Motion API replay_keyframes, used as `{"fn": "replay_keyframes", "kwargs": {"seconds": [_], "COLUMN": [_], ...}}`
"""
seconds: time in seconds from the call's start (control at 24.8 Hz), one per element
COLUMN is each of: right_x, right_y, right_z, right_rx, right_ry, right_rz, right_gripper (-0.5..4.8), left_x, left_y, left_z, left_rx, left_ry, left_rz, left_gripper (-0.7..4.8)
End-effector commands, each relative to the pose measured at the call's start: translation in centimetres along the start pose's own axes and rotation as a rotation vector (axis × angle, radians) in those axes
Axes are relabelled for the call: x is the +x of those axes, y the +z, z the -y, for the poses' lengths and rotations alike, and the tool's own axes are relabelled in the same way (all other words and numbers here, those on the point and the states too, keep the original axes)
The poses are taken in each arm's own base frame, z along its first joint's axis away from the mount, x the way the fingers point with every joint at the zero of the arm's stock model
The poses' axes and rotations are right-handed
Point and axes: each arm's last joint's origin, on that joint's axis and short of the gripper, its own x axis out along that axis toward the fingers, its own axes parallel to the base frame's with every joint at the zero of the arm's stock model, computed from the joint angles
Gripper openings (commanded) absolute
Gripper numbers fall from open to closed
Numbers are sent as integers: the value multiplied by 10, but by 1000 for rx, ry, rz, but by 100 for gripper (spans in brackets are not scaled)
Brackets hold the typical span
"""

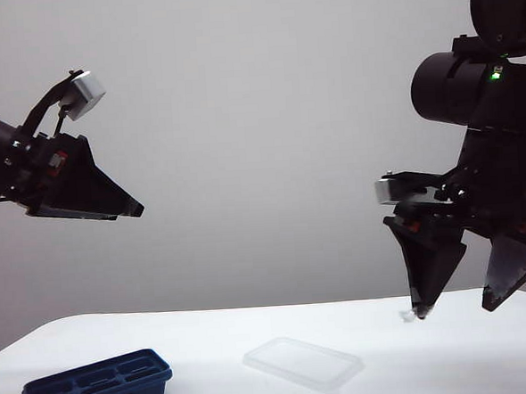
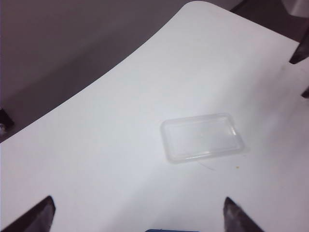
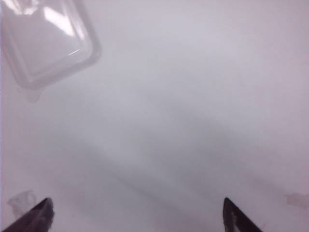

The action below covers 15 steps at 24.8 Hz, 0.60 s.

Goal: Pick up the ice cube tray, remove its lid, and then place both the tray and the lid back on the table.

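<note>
The ice cube tray (image 1: 97, 384) sits on the white surface (image 1: 209, 343) at the near left corner, with its cups facing up. The lid (image 1: 303, 363) lies flat on the surface near the middle, well apart from the tray. My left jaws (image 2: 140, 212) hang high over the left side, spread wide and holding nothing. My right jaws (image 1: 462, 308) point down over the right side, close above the surface, also wide open and holding nothing
</note>
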Motion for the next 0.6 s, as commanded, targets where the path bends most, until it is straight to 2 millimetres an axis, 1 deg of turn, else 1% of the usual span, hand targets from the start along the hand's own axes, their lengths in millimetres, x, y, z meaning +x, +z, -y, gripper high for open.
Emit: {"fn": "replay_keyframes", "kwargs": {"seconds": [0.04,0.08,0.12,0.16,0.2,0.24,0.44,0.52,0.6], "right_x": [-20,-30,-48,-60,-79,-91,-144,-165,-181], "right_y": [8,10,13,13,11,9,-2,-8,-17], "right_z": [-3,-5,-7,-9,-11,-13,-20,-21,-22], "right_rx": [-20,-27,-35,-34,-34,-27,24,37,48], "right_ry": [18,18,16,17,16,18,24,-15,-73], "right_rz": [96,142,208,245,301,334,541,638,733], "right_gripper": [479,479,479,479,479,479,479,479,479], "left_x": [-8,-12,-21,-27,-39,-46,-77,-93,-109], "left_y": [11,16,23,29,37,41,60,68,75], "left_z": [4,6,10,13,18,21,42,53,66], "left_rx": [19,31,42,38,12,-6,-12,-19,-2], "left_ry": [-26,-20,0,30,116,158,207,222,255], "left_rz": [44,54,67,70,59,58,122,174,213], "left_gripper": [479,479,479,479,479,479,479,437,429]}}
